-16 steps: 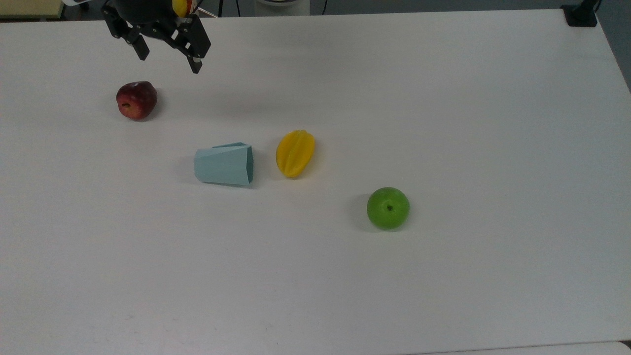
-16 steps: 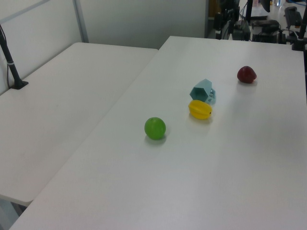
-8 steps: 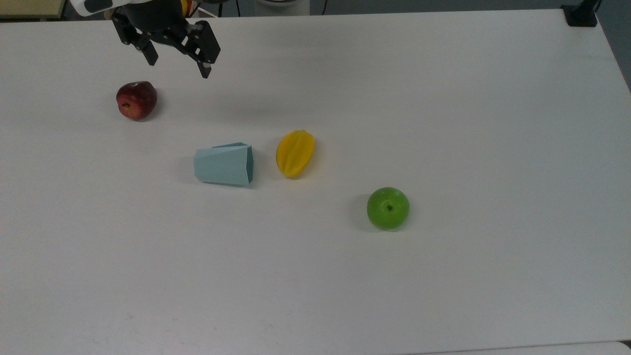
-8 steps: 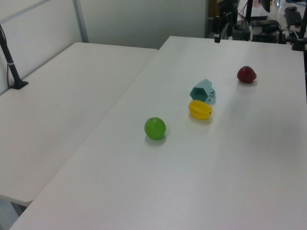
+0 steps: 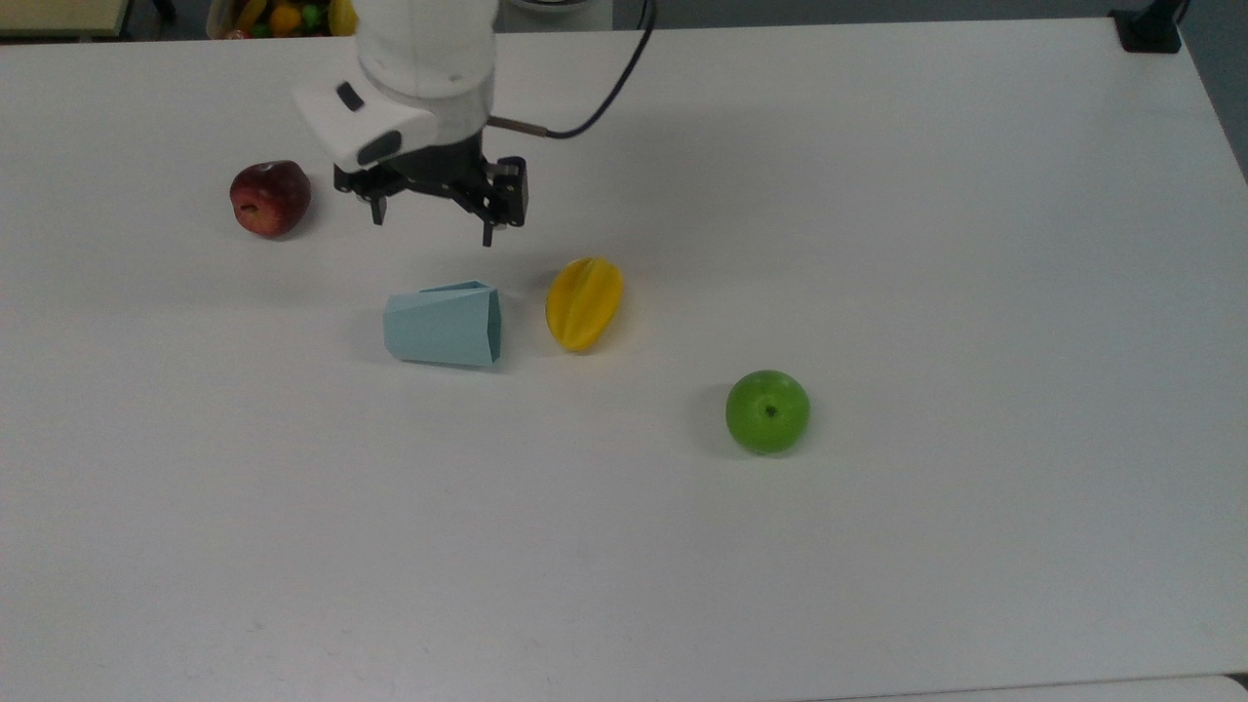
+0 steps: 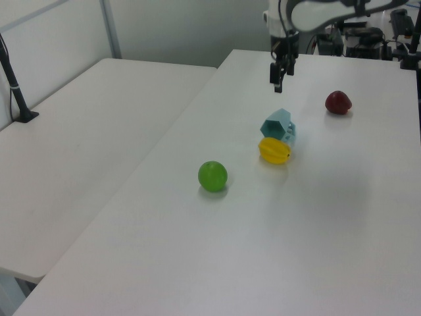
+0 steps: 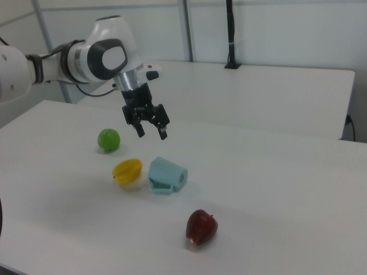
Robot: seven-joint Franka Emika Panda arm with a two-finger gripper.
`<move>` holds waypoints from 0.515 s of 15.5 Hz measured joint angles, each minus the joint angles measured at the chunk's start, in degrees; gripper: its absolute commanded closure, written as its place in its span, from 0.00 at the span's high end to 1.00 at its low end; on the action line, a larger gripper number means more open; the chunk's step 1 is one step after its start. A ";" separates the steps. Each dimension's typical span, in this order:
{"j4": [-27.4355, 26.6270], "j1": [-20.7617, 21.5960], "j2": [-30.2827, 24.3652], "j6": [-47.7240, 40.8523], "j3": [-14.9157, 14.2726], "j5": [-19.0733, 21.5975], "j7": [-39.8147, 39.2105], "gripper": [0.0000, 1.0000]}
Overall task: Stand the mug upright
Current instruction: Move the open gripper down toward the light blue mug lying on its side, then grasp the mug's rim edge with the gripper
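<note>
The pale blue-green faceted mug lies on its side on the white table, its darker open mouth facing the yellow starfruit on the top view's right. The left view shows the mug mouth-on, and in the right view the mug has a small handle against the tabletop. My gripper hangs open and empty in the air, just beyond the mug in the top view. The same open gripper sits above and behind the mug in the right view, and the gripper does in the left view too.
A red apple lies left of the gripper in the top view. A green apple sits right of and nearer than the starfruit. A second white table adjoins on the left view's left. Black posts stand at the tables' edges.
The arm has swung in from the top view's upper-left edge, down and to the right, and the open gripper now hangs just beyond the mug. The mug and fruits have not moved.
</note>
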 measured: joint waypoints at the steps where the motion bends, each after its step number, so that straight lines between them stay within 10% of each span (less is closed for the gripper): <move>1: -0.01 0.89 1.10 1.02 0.02 -2.16 0.59 1.00; 8: -0.12 4.93 9.13 4.39 0.09 -16.45 7.04 1.00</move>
